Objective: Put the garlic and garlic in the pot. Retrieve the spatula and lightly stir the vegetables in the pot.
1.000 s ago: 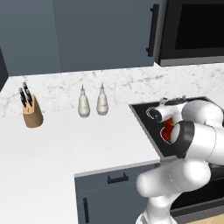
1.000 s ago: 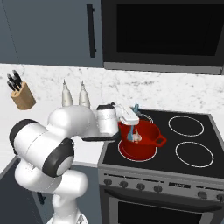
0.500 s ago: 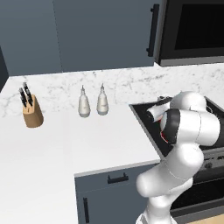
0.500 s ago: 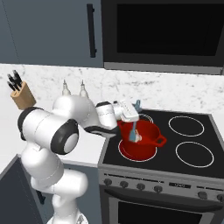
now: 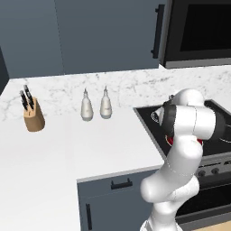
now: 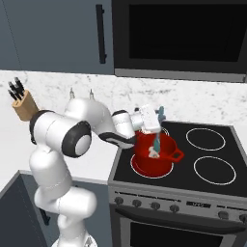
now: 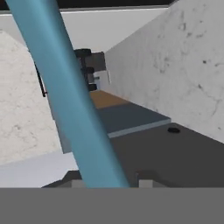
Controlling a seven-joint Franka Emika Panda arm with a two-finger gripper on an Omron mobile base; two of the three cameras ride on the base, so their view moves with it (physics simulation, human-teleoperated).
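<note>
Right base view: end effector (image 6: 158,126) over pot (image 6: 153,155), spatula (image 6: 158,130) between its jaws, blade down in pot; can't tell if grip is tight.

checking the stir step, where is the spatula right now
In the right base view the spatula stands nearly upright in the red pot on the stove's front left burner, its handle beside the claw.

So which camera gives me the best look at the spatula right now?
The right base view: the spatula stands steeply in the red pot, handle top beside the gripper, blade down inside. The hand view shows just a close, blurred stretch of blue handle. In the left base view the arm covers it.
</note>
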